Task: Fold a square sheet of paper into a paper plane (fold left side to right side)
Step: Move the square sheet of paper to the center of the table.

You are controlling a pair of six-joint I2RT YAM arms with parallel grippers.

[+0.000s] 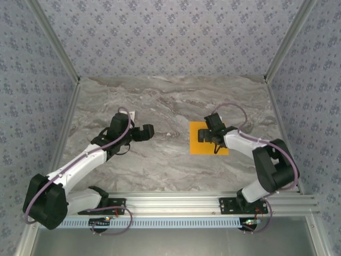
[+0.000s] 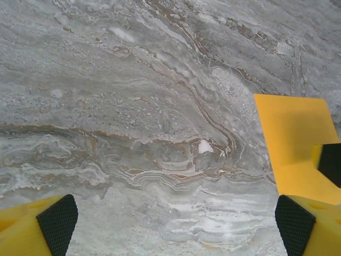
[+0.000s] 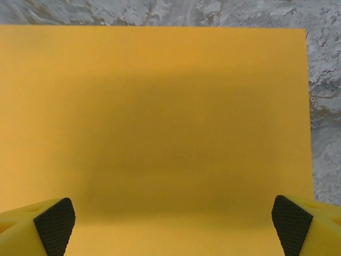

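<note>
Square sheet of paper lies flat on the bench, right of centre, no crease visible. Right gripper hangs just over it, fingers apart, holding nothing. Left gripper is likewise apart, over bare bench to the sheet's left. Judgement: nothing folded yet; the left-to-right fold and all later folds remain.

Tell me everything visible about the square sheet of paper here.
The square sheet of paper is plain orange-yellow, thin and matte, unfolded with no crease showing. It lies flat on the marbled table, right of centre. The open right hand hangs over it, shading its middle; whether they touch is unclear.
</note>
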